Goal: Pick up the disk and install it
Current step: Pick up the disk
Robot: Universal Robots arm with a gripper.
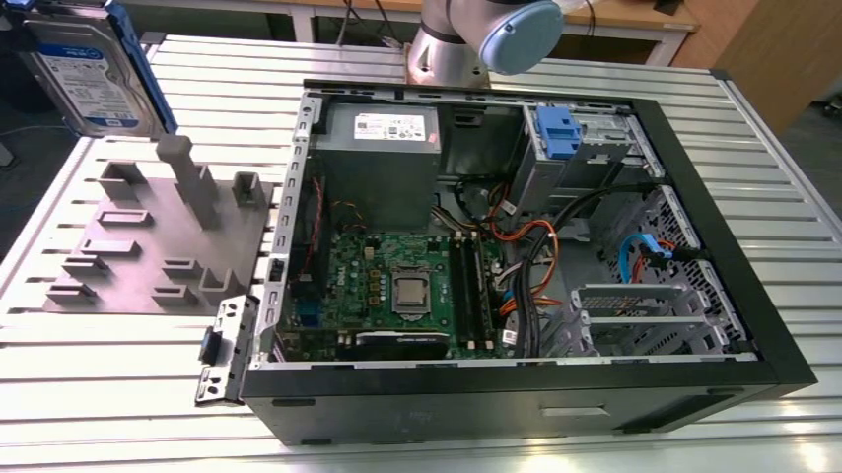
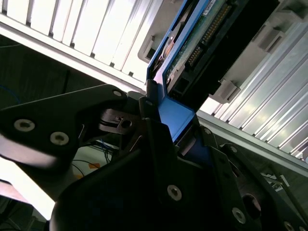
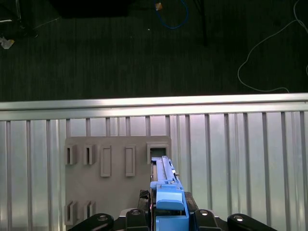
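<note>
ribbed aluminium table (image 1: 118, 394) with a grey holder plate (image 1: 132, 246) beside an open computer case (image 1: 526, 404)

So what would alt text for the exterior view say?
The disk, silver with a blue frame, is held up at the exterior view's upper left, above a grey slotted plate on a slatted metal table. Beside the plate lies an open computer case showing its circuit board and cables.

An open computer case (image 1: 526, 399) lies beside a grey holder plate (image 1: 138, 246) on the ribbed metal table (image 1: 105, 384).
</note>
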